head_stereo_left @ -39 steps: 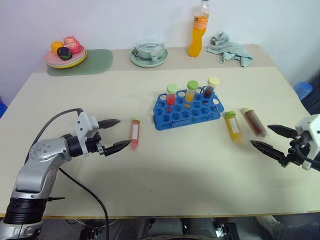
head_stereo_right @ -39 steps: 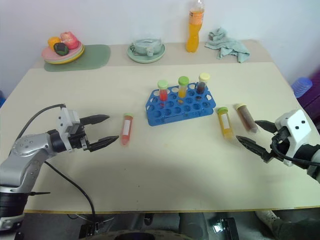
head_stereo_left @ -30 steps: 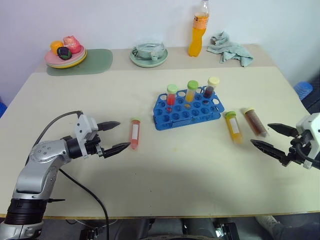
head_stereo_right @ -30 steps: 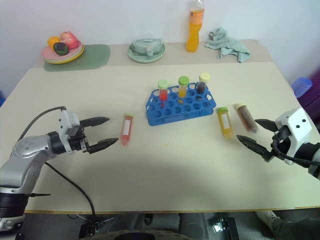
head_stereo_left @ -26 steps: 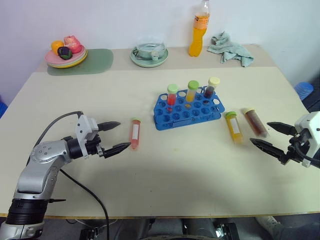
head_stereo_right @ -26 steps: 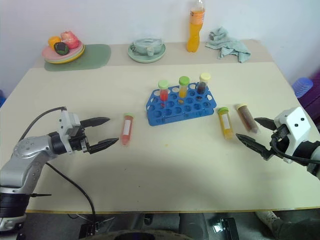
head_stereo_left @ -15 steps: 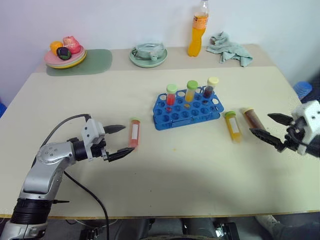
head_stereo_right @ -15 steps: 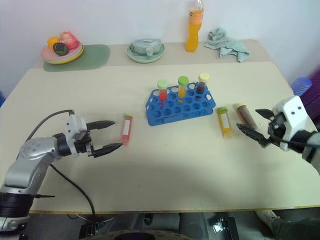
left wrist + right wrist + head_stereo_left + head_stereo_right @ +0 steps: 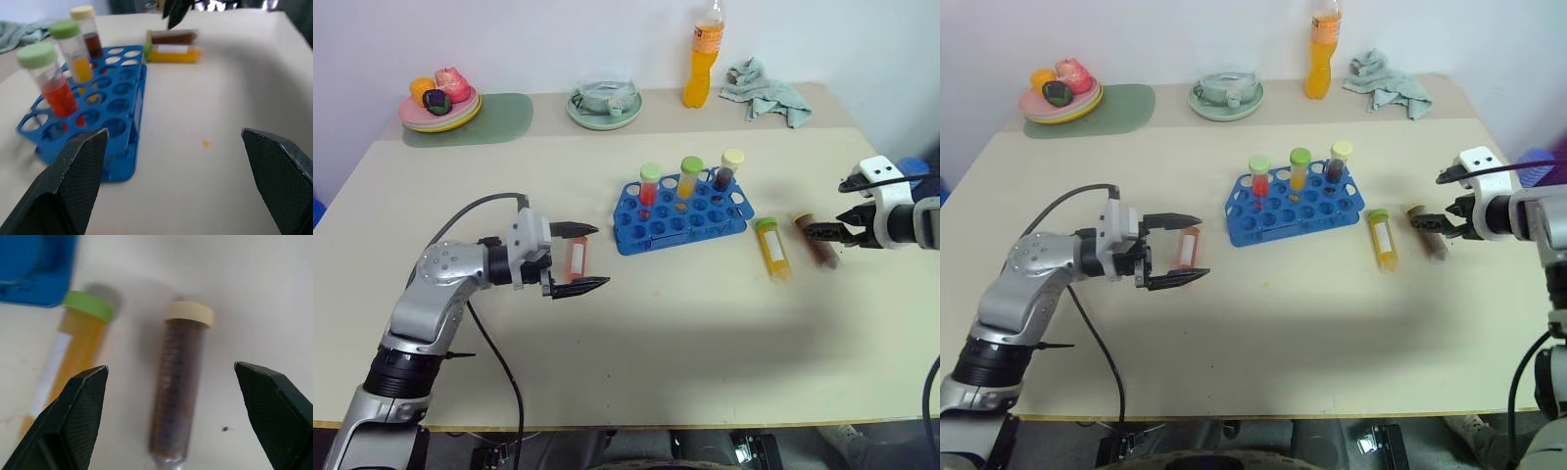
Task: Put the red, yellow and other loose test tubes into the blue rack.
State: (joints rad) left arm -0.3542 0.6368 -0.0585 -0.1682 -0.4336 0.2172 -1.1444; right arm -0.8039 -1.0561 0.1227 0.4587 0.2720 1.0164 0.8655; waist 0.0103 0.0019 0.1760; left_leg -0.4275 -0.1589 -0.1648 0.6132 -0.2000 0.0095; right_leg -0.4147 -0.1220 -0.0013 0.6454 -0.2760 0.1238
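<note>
Three capped tubes already stand upright in the back row of the blue rack (image 9: 682,212) near the middle of the surface (image 9: 636,362), while three loose tubes lie flat on it, so I judge the task about half done. My left fingers (image 9: 579,258), spread wide and grasping nothing, are held well above the red tube (image 9: 576,258) lying just toward the left edge from the rack. My right fingers (image 9: 1435,223), also released, hover over the brown tube (image 9: 176,387), which lies beside the yellow tube (image 9: 771,249) toward the right edge from the rack.
</note>
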